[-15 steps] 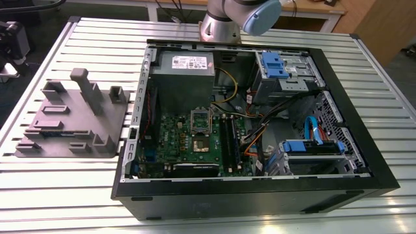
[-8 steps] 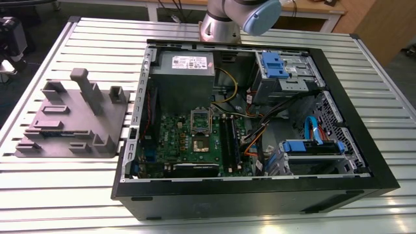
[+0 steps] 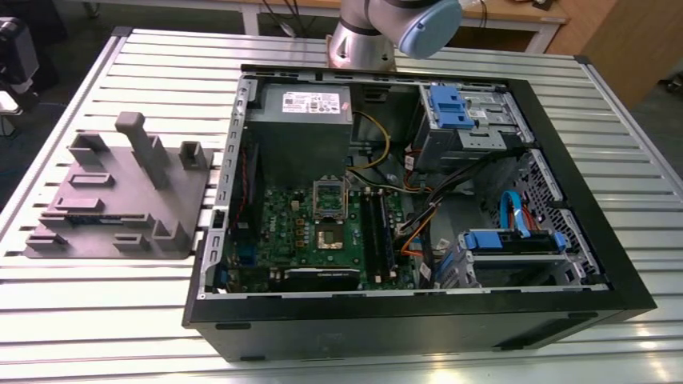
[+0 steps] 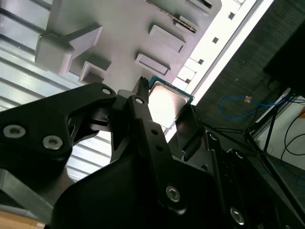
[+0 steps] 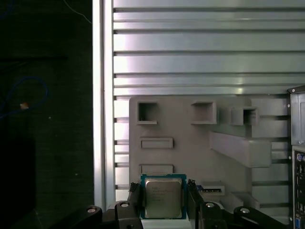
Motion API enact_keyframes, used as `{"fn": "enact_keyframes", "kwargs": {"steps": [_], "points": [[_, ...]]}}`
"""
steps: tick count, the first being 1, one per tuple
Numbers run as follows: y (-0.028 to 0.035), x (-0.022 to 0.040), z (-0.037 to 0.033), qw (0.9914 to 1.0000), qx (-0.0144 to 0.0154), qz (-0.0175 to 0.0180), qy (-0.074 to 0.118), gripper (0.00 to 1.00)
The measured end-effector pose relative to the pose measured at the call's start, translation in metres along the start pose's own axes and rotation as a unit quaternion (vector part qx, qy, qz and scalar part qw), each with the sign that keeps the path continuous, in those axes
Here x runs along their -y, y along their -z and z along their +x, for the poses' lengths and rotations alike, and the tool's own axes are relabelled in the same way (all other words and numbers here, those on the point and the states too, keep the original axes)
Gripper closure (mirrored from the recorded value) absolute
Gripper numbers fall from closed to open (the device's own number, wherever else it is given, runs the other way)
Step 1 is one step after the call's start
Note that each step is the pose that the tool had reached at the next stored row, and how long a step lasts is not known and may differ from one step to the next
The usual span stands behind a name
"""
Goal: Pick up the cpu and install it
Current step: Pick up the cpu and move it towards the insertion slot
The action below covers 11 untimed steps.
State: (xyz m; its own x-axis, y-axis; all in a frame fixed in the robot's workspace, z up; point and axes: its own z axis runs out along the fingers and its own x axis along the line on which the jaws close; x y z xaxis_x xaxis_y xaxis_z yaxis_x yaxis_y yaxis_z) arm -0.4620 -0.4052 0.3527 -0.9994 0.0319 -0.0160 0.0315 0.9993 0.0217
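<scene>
The fingers (image 5: 136, 200) are gripping the cpu (image 5: 163, 196) above the fixture (image 5: 190, 143), pickup seemingly done and the socket (image 3: 329, 234) awaiting careful alignment.

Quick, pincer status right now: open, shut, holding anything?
The pincer: closed, holding the cpu between its fingers.

Work surface: ribbed aluminium table (image 3: 96, 320), slats running its length, strong glare on them in the first wrist view. Beyond its far edge a wooden desktop (image 3: 501, 11) on pale legs; wood panel (image 3: 629, 40) at the exterior view's right. Floor (image 5: 47, 143) dark, possibly carpet
</scene>
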Motion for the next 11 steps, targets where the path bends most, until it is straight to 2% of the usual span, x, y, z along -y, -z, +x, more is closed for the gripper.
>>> {"fn": "enact_keyframes", "kwargs": {"steps": [5,11], "points": [[0.0122,-0.0003,-0.0002,1.0,0.0,0.0,0.0,0.53],[0.0185,-0.0005,-0.0003,1.0,0.0,0.0,0.0,0.53]]}}
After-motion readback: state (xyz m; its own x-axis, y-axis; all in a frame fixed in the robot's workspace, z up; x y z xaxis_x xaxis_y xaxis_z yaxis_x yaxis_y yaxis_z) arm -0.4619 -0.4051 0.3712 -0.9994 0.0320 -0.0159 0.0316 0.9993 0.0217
